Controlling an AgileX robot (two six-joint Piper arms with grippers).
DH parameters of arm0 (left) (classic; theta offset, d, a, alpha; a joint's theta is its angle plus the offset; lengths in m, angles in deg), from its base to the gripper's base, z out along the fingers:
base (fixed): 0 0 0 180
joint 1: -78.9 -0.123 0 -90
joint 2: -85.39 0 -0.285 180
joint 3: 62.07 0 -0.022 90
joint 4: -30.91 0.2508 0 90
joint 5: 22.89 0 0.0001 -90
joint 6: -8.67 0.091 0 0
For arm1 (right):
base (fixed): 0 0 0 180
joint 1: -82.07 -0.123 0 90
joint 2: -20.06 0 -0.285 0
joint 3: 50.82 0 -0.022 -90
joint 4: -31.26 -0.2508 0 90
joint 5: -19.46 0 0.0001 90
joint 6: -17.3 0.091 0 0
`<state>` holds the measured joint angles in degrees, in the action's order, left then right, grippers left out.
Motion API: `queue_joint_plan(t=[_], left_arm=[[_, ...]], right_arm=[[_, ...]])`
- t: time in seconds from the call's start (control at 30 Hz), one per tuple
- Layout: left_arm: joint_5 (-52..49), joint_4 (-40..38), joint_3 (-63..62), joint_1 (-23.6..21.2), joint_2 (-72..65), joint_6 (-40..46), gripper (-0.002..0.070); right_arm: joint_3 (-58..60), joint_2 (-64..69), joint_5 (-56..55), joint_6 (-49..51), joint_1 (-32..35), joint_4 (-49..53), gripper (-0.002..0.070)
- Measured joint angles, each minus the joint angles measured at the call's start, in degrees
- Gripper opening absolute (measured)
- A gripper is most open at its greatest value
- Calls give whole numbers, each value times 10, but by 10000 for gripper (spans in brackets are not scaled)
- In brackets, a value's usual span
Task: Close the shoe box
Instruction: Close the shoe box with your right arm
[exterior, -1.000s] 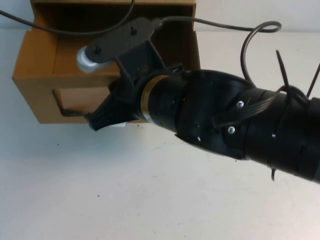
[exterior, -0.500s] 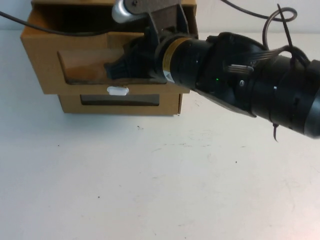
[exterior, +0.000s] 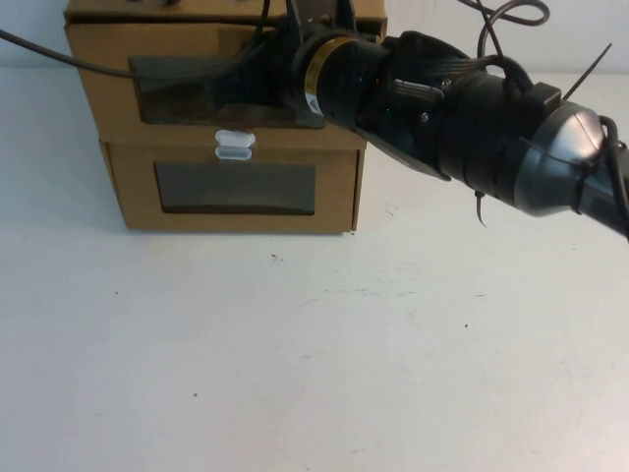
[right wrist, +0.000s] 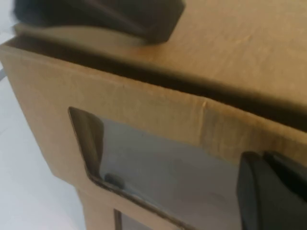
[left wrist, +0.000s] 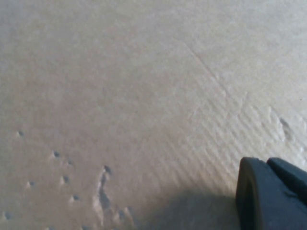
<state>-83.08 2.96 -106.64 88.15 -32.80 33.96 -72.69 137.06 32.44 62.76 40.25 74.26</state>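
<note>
I see right gripper [exterior: 231,87] against shoe box [exterior: 108,103] window front – left gripper [left wrist: 271,194] over cardboard; grip state of either unreadable.

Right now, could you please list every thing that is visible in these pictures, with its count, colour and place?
shoe box: one, brown cardboard, dark window, white pull tab below the window, stacked on top at the table's far left.
lower box: one, brown, white tab above its window, under the shoe box.
table: one, white, beneath both boxes.
cables: black, over the shoe box.
right tool: one, black, against the shoe box front.
left tool: one, dark, close to plain cardboard.
</note>
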Motion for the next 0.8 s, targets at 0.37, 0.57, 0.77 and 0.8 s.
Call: queue_joint_plan(t=[0.37, 0.57, 0.77, 0.8], left_arm=[[0, -1, 0, 0, 0, 0, -2], [0, -3, 0, 0, 0, 0, -2], [3, 3, 0, 0, 31, 12, -2], [4, 5, 0, 0, 41, 16, -2]], right_arm=[[-56, 61, -25, 0, 27, -18, -11], [-58, 68, 4, -4, 32, -51, -11], [-58, 37, 112, -195, 13, -218, -11], [-58, 27, 126, -230, 9, -255, -11]])
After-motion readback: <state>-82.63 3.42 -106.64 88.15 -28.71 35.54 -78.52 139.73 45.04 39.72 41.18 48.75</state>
